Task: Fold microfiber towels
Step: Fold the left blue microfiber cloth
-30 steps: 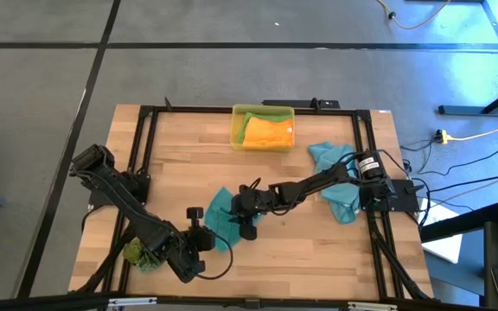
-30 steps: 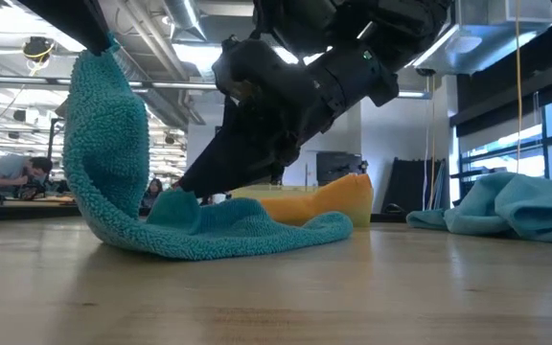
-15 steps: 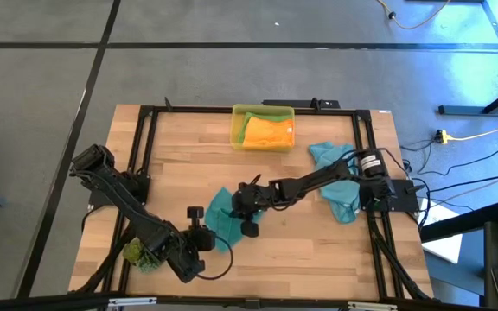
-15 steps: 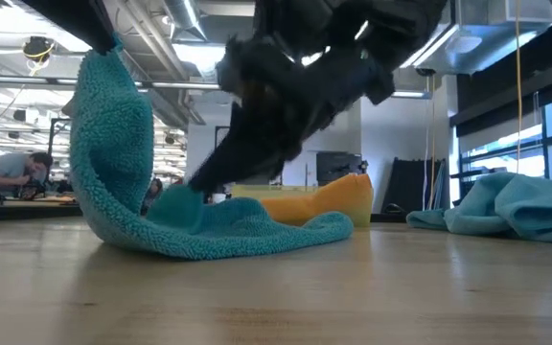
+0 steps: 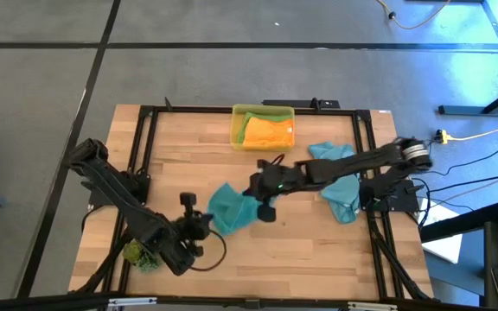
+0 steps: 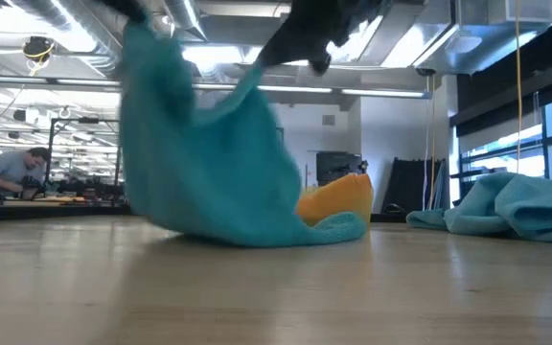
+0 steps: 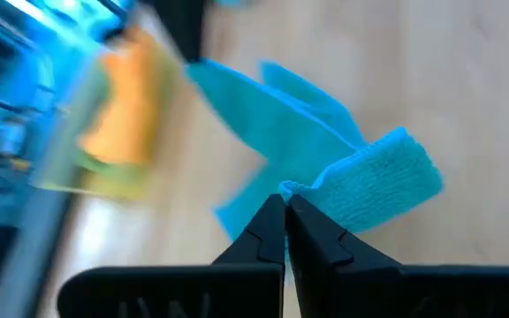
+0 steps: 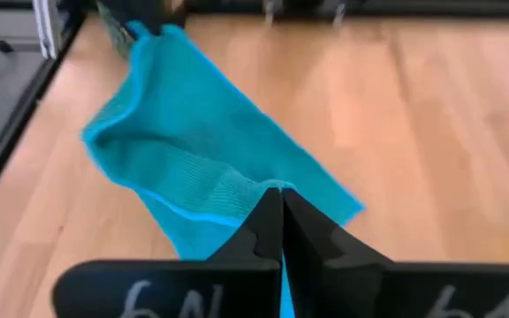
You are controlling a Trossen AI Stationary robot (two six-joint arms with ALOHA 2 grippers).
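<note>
While pinched at two corners between the left gripper (image 5: 199,223) and right gripper (image 5: 262,200), both clamped on the teal towel (image 5: 229,209) above mid-table (image 5: 318,250): soft, light, droopy, best held by its corners.

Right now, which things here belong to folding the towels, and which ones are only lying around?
For the job:
- teal towel, held between left hand and right hand
- second teal towel, crumpled near the right edge
- orange towel, in the bin

Lying about:
- yellow bin
- green tuft
</note>
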